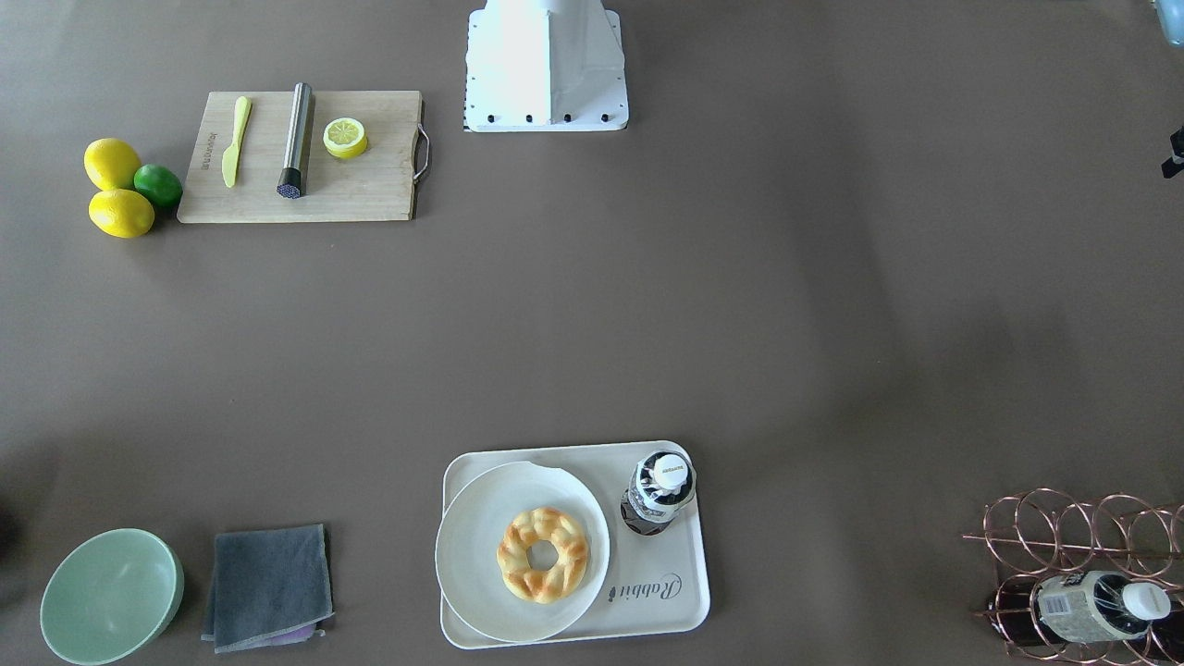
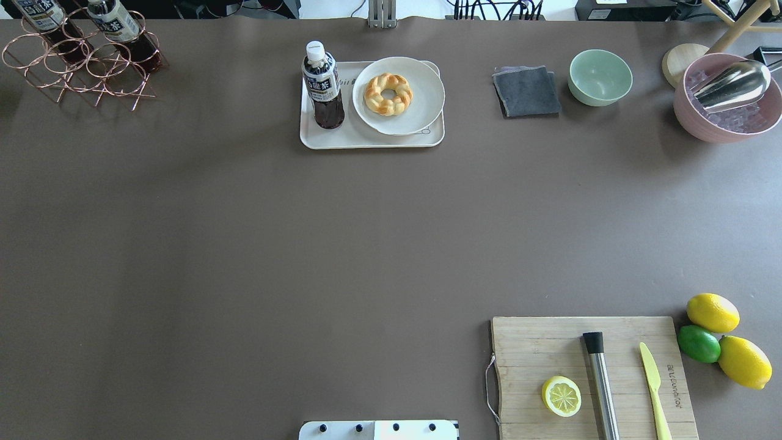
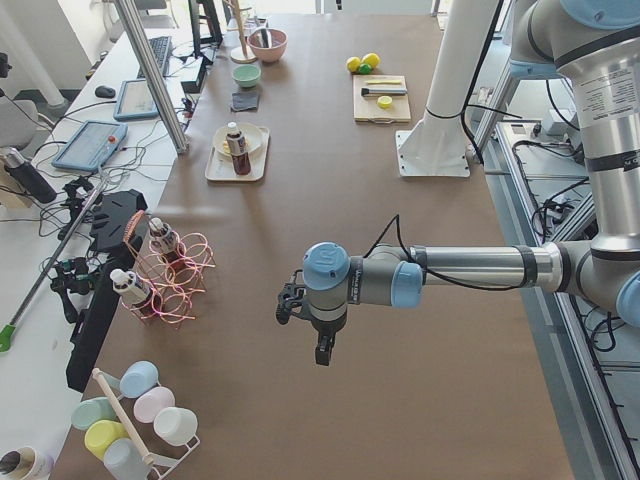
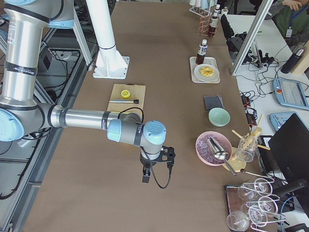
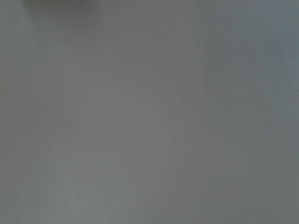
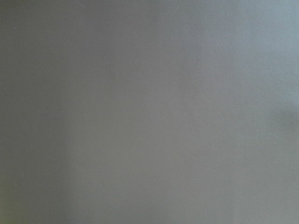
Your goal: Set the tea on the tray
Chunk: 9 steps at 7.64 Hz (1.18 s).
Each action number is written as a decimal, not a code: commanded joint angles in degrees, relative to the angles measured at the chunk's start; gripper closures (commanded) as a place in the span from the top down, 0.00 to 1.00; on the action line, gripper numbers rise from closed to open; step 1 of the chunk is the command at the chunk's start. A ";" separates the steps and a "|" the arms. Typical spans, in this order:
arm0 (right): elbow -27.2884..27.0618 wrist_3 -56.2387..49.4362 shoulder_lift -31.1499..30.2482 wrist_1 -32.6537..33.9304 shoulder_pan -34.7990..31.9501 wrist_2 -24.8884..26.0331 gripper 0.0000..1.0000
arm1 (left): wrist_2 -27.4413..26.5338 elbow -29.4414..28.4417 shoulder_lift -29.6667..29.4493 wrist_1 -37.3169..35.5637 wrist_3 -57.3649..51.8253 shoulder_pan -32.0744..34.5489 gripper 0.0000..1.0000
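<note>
A: Where's the tea (image 2: 324,85)?
B: Upright on the tray (image 2: 366,142), just beside the plate (image 2: 421,104).
A: Nearer arm?
B: Probably the left gripper (image 3: 321,352). The right gripper (image 4: 146,176) also hangs well apart from the tray. I can't tell how either's jaws stand.

Three bottles (image 2: 323,85), two lemons (image 2: 712,312), one lemon half (image 2: 561,396), one lime (image 2: 698,343) — two bowls (image 2: 600,96), one tray (image 2: 366,138), one plate (image 2: 423,98), one board (image 2: 537,348).
</note>
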<state>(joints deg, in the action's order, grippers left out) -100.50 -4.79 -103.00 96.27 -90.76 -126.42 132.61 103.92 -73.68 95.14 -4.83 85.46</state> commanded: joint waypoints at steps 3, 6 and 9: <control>-0.30 -0.48 -1.58 -0.56 -3.01 6.04 1.00 | -0.42 -0.12 0.20 -0.21 0.00 0.05 0.97; -1.98 -0.30 -1.07 -0.65 -2.93 11.55 1.00 | -0.33 -0.57 0.47 -1.44 0.00 0.05 0.97; -2.42 0.14 -1.07 -0.56 -2.93 6.47 1.00 | -0.33 -0.48 0.38 -1.44 0.00 -0.03 0.97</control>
<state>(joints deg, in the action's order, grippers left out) -102.66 -4.81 -104.12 95.69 -93.70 -116.33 132.27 103.36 -73.25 93.72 -4.83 85.51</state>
